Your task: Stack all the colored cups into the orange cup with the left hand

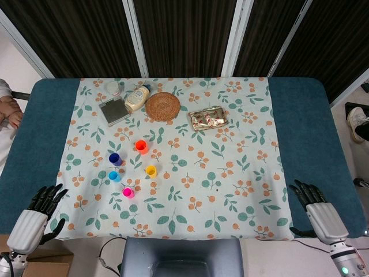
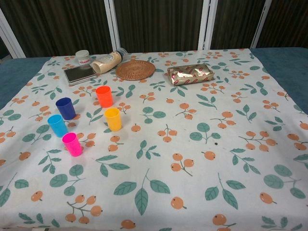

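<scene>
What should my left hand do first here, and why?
Probably reach the left hand forward toward the pink cup. Nothing is stacked yet: all five cups stand apart and upright, the hand rests open at the table's near edge holding nothing, and the pink cup is the closest to it. The orange cup stands furthest back.
</scene>
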Motion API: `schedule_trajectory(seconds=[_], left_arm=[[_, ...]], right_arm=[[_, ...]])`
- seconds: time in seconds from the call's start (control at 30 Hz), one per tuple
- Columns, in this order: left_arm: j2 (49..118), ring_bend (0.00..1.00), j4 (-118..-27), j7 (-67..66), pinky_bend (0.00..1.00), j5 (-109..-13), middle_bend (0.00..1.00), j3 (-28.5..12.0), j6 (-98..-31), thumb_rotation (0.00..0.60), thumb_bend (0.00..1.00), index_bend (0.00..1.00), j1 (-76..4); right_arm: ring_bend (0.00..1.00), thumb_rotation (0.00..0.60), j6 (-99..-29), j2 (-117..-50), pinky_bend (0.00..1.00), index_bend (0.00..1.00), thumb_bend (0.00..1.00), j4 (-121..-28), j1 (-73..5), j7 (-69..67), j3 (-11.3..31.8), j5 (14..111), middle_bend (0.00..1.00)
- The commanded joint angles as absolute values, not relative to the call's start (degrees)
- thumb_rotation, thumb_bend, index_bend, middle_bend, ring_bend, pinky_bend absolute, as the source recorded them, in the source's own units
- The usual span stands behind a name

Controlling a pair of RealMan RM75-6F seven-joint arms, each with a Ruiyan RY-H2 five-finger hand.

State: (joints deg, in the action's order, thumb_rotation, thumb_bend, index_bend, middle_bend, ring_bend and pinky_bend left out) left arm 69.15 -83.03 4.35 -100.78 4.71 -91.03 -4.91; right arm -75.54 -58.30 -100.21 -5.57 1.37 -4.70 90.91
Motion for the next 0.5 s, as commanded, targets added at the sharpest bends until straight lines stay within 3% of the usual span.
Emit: schedule_trajectory(seconds=[0.03, 0.17, 0.27, 0.37, 0.43, 0.5], left_arm=[[69.2, 0.0, -83.1, 4.6, 0.06, -100.7, 0.0, 4.8, -90.6, 0.6, 0.43, 0.0, -5.2], [70.8, 0.0, -83.0, 5.8, 0.1, -100.4, 0.0, 3.8, -89.9, 0.6, 0.43, 0.0, -6.2], [73.5, 0.11, -82.7, 7.0, 0.28, -98.6, 0.07, 1.1, -88.3, 0.6, 0.43, 0.0, -8.4], [75.4, 0.33, -84.4, 8.0, 0.56, -96.2, 0.25, -2.6, -84.8, 0.6, 0.43, 0.0, -12.3], [77.4, 0.55, -85.3, 9.3, 0.82, -92.4, 0.44, -6.3, -81.6, 0.6, 0.43, 0.01, -15.4], [78.7, 0.76, -85.8, 9.1, 0.97, -88.6, 0.65, -9.1, -77.7, 0.6, 0.43, 0.05, -18.0]], right_arm=[[0.0, 0.6, -75.6, -58.2, 0.0, 0.0, 0.19, -100.3, -5.6, 1.2, -4.7, 91.0, 0.0], [0.0, 0.6, -75.5, -58.1, 0.0, 0.0, 0.19, -100.2, -5.6, 0.8, -4.7, 90.7, 0.0], [0.0, 0.6, -75.6, -58.0, 0.0, 0.0, 0.19, -100.1, -5.6, 0.7, -4.5, 90.6, 0.0], [0.0, 0.6, -75.5, -58.2, 0.0, 0.0, 0.19, -100.1, -5.6, 0.8, -4.5, 90.5, 0.0], [0.0, 0.6, -75.3, -58.4, 0.0, 0.0, 0.19, -100.1, -5.7, 1.2, -4.3, 90.1, 0.0], [0.0, 0.6, -75.2, -58.5, 0.0, 0.0, 0.19, -100.1, -5.8, 1.5, -4.2, 89.8, 0.0]])
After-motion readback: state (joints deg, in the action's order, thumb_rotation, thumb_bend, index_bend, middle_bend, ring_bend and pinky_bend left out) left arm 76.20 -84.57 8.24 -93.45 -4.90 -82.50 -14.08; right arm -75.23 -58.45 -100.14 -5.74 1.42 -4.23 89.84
